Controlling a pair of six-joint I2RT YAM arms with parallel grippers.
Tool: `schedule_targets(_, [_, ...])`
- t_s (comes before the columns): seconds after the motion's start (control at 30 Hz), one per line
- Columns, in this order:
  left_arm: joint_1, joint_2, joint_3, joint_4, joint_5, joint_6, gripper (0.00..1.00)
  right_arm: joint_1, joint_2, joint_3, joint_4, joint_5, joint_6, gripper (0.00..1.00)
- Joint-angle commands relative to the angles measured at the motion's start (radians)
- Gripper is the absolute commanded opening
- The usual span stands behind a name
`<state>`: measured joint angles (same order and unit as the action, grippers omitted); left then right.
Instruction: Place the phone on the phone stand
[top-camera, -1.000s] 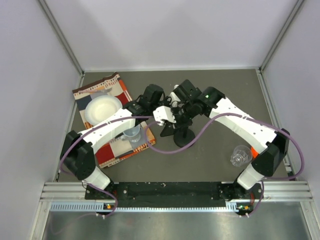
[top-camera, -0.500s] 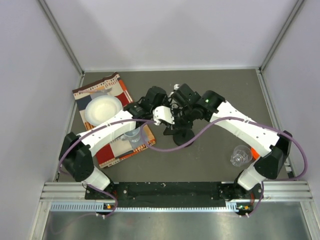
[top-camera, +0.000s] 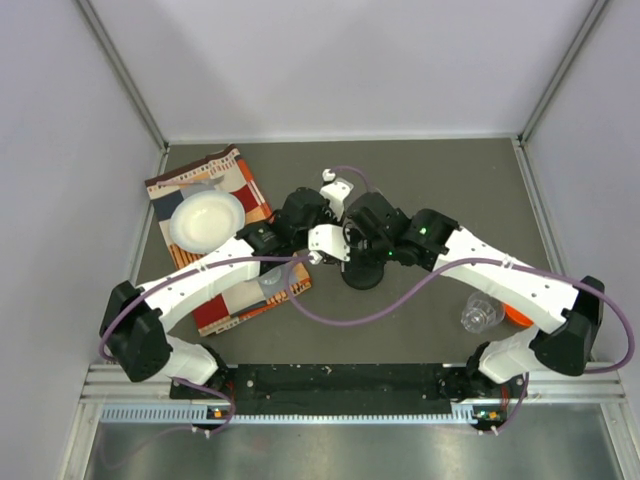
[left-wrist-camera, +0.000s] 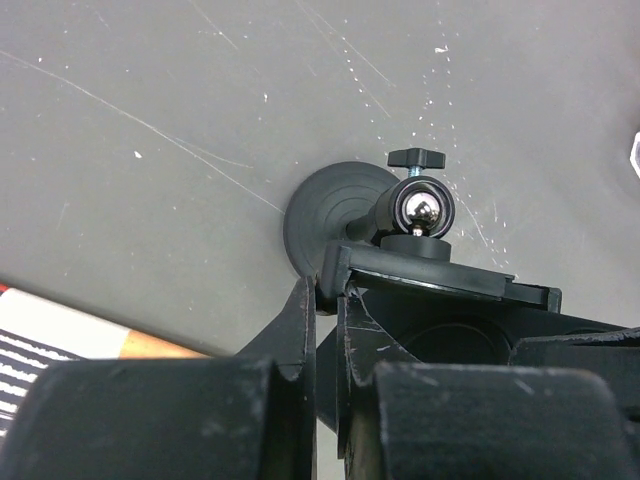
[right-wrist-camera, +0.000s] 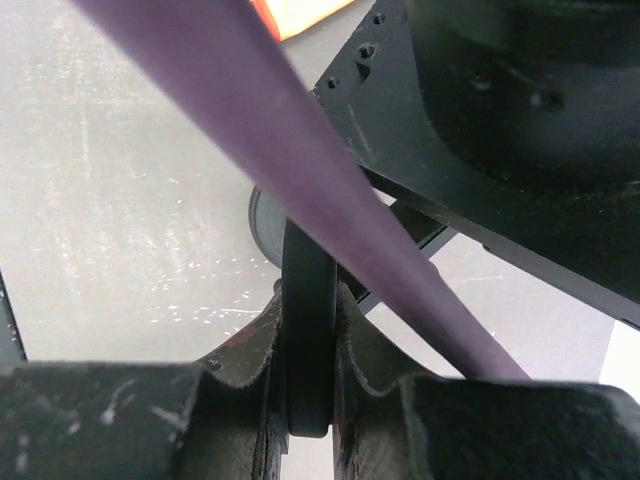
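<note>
The phone stand's round base (left-wrist-camera: 330, 215), ball joint (left-wrist-camera: 420, 210) and clamp bracket (left-wrist-camera: 440, 275) show in the left wrist view. In the top view only its base (top-camera: 362, 279) shows, under both wrists. My left gripper (left-wrist-camera: 330, 290) is shut on the corner of the bracket; it also shows from above (top-camera: 333, 246). My right gripper (right-wrist-camera: 308, 300) is shut on the phone (right-wrist-camera: 308, 330), a thin black slab seen edge-on, held just above the stand's base (right-wrist-camera: 262, 228). From above, the right gripper (top-camera: 364, 240) hides the phone.
An orange-checked cloth (top-camera: 240, 180) lies at the left with a white bowl (top-camera: 205, 220) and a small clear cup (top-camera: 268, 286) on it. A clear cup (top-camera: 482, 312) and an orange object (top-camera: 516, 316) sit at the right. A purple cable (right-wrist-camera: 300, 170) crosses the right wrist view.
Both wrists have closed in over the stand. The left elbow has swung further out to the left, and the right gripper has moved left and down onto the stand. The stand's base has stayed put.
</note>
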<state>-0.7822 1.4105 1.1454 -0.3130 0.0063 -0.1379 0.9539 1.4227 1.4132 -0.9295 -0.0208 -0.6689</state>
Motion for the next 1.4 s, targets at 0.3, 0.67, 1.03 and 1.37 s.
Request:
schedule_targets(0.3, [0.049, -0.117, -0.125, 0.248, 0.067, 0.128, 0.00, -0.158, 0.084, 0.116, -0.272, -0.186, 0.163, 0.00])
schedule_targets(0.67, [0.015, -0.193, -0.205, 0.417, -0.389, 0.150, 0.00, -0.205, 0.038, 0.056, -0.279, 0.016, 0.319, 0.00])
schedule_targets(1.03, [0.004, -0.094, -0.095, 0.318, -0.767, 0.100, 0.00, -0.198, -0.091, -0.052, -0.336, 0.119, 0.361, 0.00])
schedule_targets(1.37, [0.110, -0.062, -0.121, 0.279, -0.068, 0.070, 0.00, -0.202, -0.162, -0.161, -0.146, 0.050, 0.215, 0.00])
